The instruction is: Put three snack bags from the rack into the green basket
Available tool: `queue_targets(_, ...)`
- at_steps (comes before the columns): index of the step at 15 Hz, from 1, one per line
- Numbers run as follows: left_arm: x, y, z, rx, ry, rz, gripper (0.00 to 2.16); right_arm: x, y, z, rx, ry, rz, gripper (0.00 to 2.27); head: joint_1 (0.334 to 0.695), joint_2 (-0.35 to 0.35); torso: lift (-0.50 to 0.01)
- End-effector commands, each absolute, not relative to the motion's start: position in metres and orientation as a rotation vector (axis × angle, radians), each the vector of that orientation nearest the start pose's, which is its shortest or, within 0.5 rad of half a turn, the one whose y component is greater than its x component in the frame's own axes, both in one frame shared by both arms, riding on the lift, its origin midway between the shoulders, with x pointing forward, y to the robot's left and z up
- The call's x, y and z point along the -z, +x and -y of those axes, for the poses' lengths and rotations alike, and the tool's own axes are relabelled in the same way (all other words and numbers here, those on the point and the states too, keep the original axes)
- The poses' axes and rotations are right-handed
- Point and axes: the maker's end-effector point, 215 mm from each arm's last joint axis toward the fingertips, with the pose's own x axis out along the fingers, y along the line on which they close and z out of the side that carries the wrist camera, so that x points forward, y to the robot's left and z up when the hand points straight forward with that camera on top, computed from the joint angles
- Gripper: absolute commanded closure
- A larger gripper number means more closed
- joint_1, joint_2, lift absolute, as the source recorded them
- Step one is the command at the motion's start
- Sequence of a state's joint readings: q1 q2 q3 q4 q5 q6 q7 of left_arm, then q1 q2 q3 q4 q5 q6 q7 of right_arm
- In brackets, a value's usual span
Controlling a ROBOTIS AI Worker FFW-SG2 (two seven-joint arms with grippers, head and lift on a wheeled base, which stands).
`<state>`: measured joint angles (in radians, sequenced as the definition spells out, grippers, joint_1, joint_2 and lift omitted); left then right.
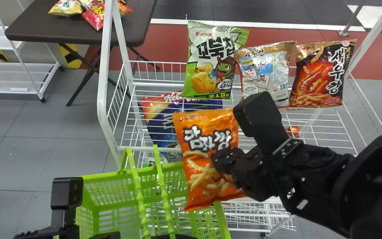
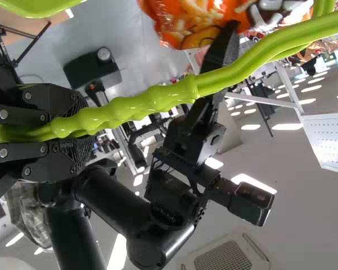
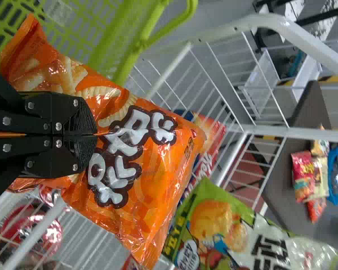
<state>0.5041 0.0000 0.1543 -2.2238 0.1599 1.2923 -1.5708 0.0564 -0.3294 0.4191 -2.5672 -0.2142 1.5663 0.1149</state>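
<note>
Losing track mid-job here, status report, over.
Right tool shut on orange bag, near green basket. Left tool gripping basket handles. Handles span the opening, possible snag.

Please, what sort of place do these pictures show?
Probably a mock shop for testing robots: a white wire rack holds snack bags, and a robot's right pincer grips an orange bag near a green shopping basket.

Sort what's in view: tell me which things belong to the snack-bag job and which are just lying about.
Belongs to the job:
orange snack bag, in the right claw
green basket, its handles in the left claw
wire rack
rack bags, to pick from

Just lying about:
dark table
table bags
white shelf unit
</note>
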Motion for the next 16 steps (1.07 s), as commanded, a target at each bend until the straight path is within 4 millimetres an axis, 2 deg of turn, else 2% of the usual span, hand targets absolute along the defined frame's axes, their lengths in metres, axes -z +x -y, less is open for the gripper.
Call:
queue_targets(1,0.342,0.204,-0.050,1.349,-0.991,-0.768,2.15,0.360,0.344,0.045,-0.700,-0.294,-0.765,2.25,0.695,-0.019,0.000)
queue_targets(6,0.341,0.202,-0.043,1.363,-0.991,-0.777,2.15,0.365,0.308,0.012,-0.808,-0.301,-0.779,2.25,0.695,0.048,0.000)
queue_targets(8,0.341,0.203,-0.042,1.361,-0.989,-0.779,2.15,0.368,0.296,0.007,-0.830,-0.308,-0.786,2.25,0.695,0.066,0.000)
queue_targets(10,0.340,0.204,-0.041,1.363,-0.989,-0.780,2.15,0.377,0.288,0.010,-0.831,-0.322,-0.807,2.20,0.695,0.086,0.000)
queue_targets(11,0.340,0.204,-0.041,1.364,-0.988,-0.779,2.15,0.382,0.287,0.015,-0.821,-0.329,-0.817,1.93,0.695,0.088,0.000)
queue_targets(12,0.339,0.203,-0.040,1.366,-0.991,-0.782,2.15,0.386,0.288,0.022,-0.803,-0.342,-0.824,1.16,0.695,0.086,0.000)
queue_targets(13,0.340,0.203,-0.040,1.365,-0.992,-0.783,2.15,0.389,0.289,0.029,-0.785,-0.351,-0.830,0.05,0.695,0.079,0.000)
queue_targets(14,0.340,0.203,-0.040,1.367,-0.992,-0.783,2.15,0.392,0.288,0.035,-0.775,-0.350,-0.841,0.00,0.695,0.068,0.000)
queue_targets(16,0.339,0.203,-0.039,1.369,-0.991,-0.782,2.15,0.391,0.288,0.039,-0.775,-0.327,-0.849,0.03,0.695,0.027,0.000)
